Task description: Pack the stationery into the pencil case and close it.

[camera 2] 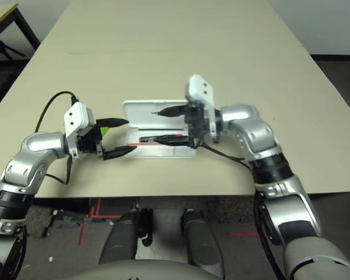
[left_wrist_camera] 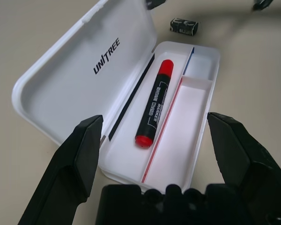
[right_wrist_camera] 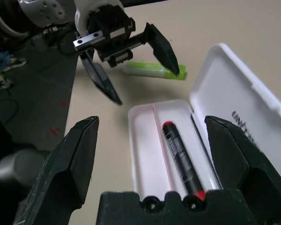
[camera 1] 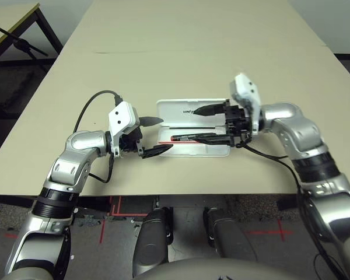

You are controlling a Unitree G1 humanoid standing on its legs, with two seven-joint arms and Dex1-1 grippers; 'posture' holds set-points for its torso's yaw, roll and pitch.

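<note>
both grippers, left (camera 1: 153,136) and right (camera 1: 213,123), level, facing across open pencil case (camera 1: 186,149), jaws spread, empty.

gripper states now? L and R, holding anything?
Left gripper: open, holding nothing.
Right gripper: open, holding nothing; the marker lies in the case.

The pencil case (left_wrist_camera: 131,93) lies open on the bench (camera 1: 181,52), lid flat away from the robot. The marker (left_wrist_camera: 154,103) fills one long compartment; the one beside it is free. The left hand (camera 1: 150,137) and right hand (camera 1: 212,123), both spread wide, flank the case's ends. Green stick (right_wrist_camera: 154,70) lies behind the left hand.
</note>
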